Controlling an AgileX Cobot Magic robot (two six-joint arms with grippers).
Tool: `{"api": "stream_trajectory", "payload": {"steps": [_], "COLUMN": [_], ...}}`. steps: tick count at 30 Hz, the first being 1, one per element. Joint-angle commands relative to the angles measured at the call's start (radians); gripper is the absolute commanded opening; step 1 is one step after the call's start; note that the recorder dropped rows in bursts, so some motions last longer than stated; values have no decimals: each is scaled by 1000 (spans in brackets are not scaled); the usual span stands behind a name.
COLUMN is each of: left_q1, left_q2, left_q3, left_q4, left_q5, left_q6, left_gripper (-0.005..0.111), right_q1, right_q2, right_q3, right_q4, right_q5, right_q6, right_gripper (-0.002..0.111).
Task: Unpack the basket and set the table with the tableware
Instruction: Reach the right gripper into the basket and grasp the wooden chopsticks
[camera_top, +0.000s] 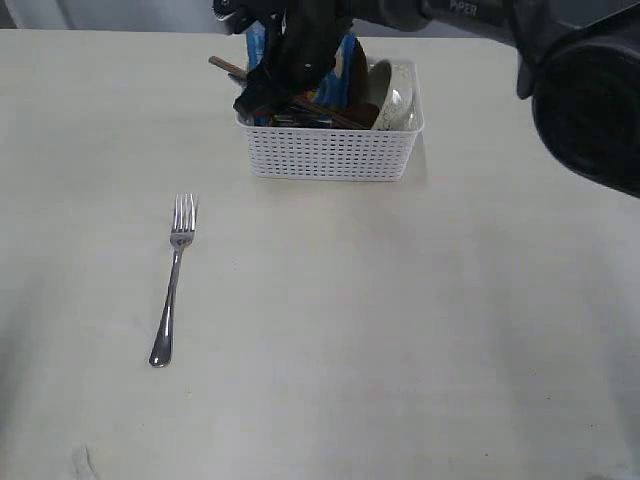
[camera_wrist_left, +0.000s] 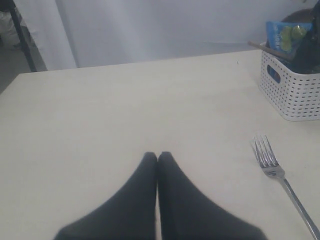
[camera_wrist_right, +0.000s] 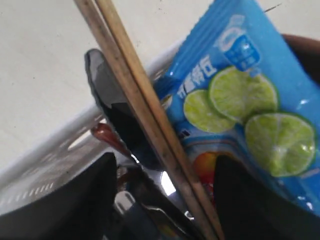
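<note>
Cream tabletop (camera_top: 400, 330): fork (camera_top: 173, 285) laid out at left; basket (camera_top: 330, 155) farther back holds the rest. Unpacking step: right pincer (camera_wrist_right: 165, 197) spread wide inside basket, astride chopsticks (camera_wrist_right: 145, 115), beside chip bag (camera_wrist_right: 240, 115). Next move, I judge: close on chopsticks, lift clear. Meanwhile left pincer (camera_wrist_left: 158, 159) closed, empty.

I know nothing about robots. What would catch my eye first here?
A white basket holding a bright blue chip bag sits at the far side of the table, with the right tool open over it, astride two wooden chopsticks. A lone steel fork lies left of the basket, nearer the camera.
</note>
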Motion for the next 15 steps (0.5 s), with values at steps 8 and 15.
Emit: {"api": "stream_trajectory", "payload": {"steps": [8, 15], "left_q1": [-5, -5], "left_q2": [-2, -2], "left_q3": [2, 2], "left_q4": [3, 3], "left_q5": [-1, -1], "left_q6": [-2, -2], "left_gripper": [0, 0], "right_q1": [-5, -5], "right_q2": [58, 31], "right_q3": [-6, -6], "right_q4": [119, 115], "right_q5": [-86, -77], "right_q6": [-101, -101], "right_gripper": [25, -1]}}
